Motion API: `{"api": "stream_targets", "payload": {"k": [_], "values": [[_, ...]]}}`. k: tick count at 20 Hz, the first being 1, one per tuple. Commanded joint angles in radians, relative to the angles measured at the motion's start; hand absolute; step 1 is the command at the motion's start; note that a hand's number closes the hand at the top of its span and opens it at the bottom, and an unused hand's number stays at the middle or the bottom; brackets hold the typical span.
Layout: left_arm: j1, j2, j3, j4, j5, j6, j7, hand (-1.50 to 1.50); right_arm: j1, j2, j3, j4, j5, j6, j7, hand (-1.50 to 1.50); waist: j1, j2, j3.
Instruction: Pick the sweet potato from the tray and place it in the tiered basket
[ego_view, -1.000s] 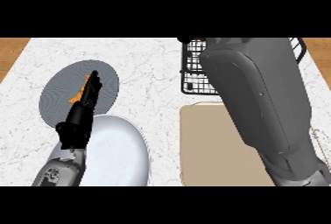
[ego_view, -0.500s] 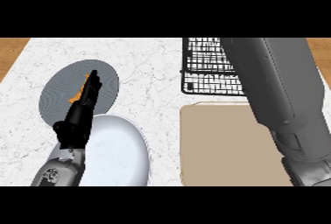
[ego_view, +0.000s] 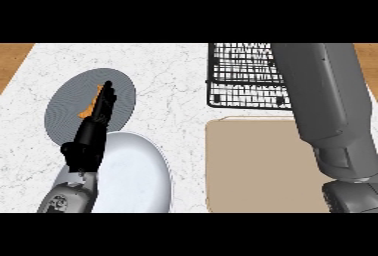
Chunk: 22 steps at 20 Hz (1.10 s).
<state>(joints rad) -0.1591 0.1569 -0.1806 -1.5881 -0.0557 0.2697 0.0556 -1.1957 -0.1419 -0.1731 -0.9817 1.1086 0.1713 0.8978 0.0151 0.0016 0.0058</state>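
Here, white marble counter (ego_view: 177, 75) w/ wood strips at both far corners. Tan tray (ego_view: 255, 165) is bare; black wire basket (ego_view: 244, 75) just behind it. Left of tray: white plate (ego_view: 140, 175), grey plate (ego_view: 66, 105). Sweet potato not visible. Left hand (ego_view: 100, 112) straight-fingered, over an orange bit (ego_view: 90, 106). Right hand out of view.

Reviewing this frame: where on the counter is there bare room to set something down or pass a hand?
Bare marble runs between the grey plate and the wire basket, and down between the white plate and the tan tray. The right side is crowded by the right forearm; the left hand covers the grey plate.
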Motion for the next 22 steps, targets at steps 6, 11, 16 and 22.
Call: {"api": "stream_targets", "payload": {"k": [6,11,16,22], "values": [[0.025,0.004,0.028,0.054,0.012,-0.015,-0.055,0.0,0.062,0.019,-0.098,-0.137,-0.074,-0.252,-0.019,-1.5,-0.021,-0.004,-0.006],[-0.013,0.005,0.043,0.055,0.01,-0.003,-0.012,0.0,0.101,-0.07,-0.171,-0.198,-0.069,-0.295,0.056,-1.5,-0.026,-0.005,-0.006],[0.034,-0.026,0.019,0.046,0.0,0.029,-0.027,0.0,0.282,-0.072,-0.255,-0.51,-0.18,-0.229,0.103,-1.5,-0.061,-0.016,-0.005],[0.034,-0.001,0.03,0.018,-0.002,0.034,-0.004,0.0,0.586,-0.106,-0.376,-0.882,-0.396,-0.065,0.044,-1.5,-0.084,-0.02,-0.004]]}}
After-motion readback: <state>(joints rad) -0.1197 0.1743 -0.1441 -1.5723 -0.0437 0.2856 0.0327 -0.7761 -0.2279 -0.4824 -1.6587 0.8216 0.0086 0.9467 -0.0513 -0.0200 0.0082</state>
